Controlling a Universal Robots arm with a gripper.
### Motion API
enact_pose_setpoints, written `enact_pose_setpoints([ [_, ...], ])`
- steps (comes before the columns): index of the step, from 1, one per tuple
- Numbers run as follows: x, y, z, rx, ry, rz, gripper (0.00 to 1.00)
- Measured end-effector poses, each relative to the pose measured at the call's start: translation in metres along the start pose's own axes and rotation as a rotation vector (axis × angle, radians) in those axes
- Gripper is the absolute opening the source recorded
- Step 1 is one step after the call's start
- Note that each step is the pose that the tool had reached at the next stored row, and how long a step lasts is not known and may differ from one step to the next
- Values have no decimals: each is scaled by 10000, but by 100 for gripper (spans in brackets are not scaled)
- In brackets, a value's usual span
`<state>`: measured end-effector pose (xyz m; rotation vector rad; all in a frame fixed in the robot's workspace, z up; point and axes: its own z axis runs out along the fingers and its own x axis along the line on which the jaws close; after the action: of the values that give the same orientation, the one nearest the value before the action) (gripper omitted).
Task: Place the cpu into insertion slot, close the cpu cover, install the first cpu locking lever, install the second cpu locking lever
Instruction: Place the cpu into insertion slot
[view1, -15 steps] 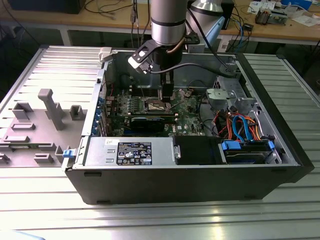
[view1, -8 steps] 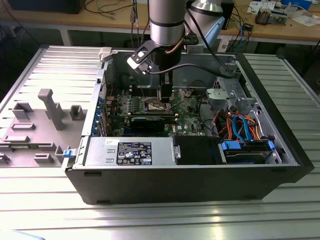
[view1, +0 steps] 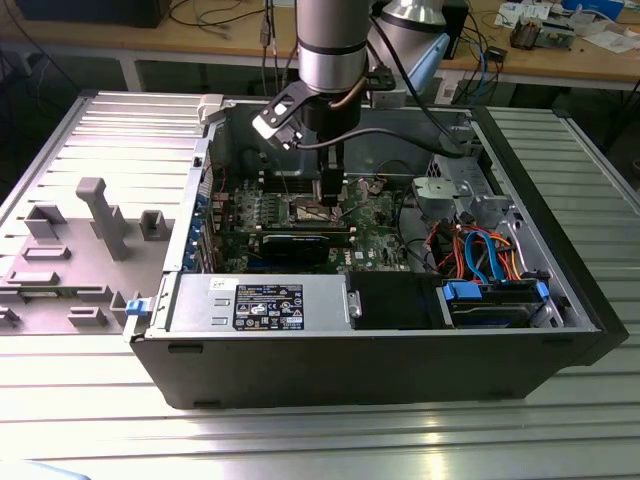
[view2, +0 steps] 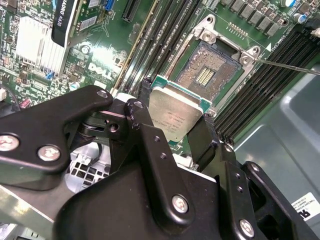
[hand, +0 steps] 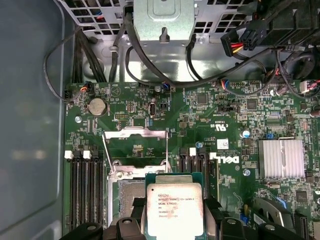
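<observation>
1. Tool position: the gripper (view1: 330, 190) hangs at the upper centre of the exterior view, inside the open computer case (view1: 380, 365) and low over the motherboard (hand: 225, 115).
2. Tool state: the jaws are closed to the width of the cpu (view2: 175, 114). The black fingers (view2: 145, 130) clamp two opposite edges, and the dull metal top faces the camera in both wrist views.
3. Location of the cpu: it is carried in the gripper, not seated. In the first wrist view it overlaps one edge of the insertion slot (hand: 127, 200), whose dark centre shows just beside it. Its height above the slot cannot be judged reliably.
4. Slot condition: the contact field of the slot is exposed in the second wrist view, between banks of long black memory slots (view2: 235, 100).
5. The cpu cover (hand: 135, 134) appears swung open, its windowed frame lying beyond the slot. A thin locking lever (view2: 285, 65) stands clear to one side.
6. Handling assessment: the chip is judged light, thin and rigid, with a smooth top offering little friction. The edge grip in use is the proper hold, since it leaves the underside untouched. The slot's contacts are likely fragile, so a tilted or offset seating risks damage.
</observation>
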<state>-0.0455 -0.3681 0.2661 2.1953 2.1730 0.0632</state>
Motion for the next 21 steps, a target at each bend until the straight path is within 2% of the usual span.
enact_pose_setpoints([
  [21,0,-63,20,0,-1,0,55],
])
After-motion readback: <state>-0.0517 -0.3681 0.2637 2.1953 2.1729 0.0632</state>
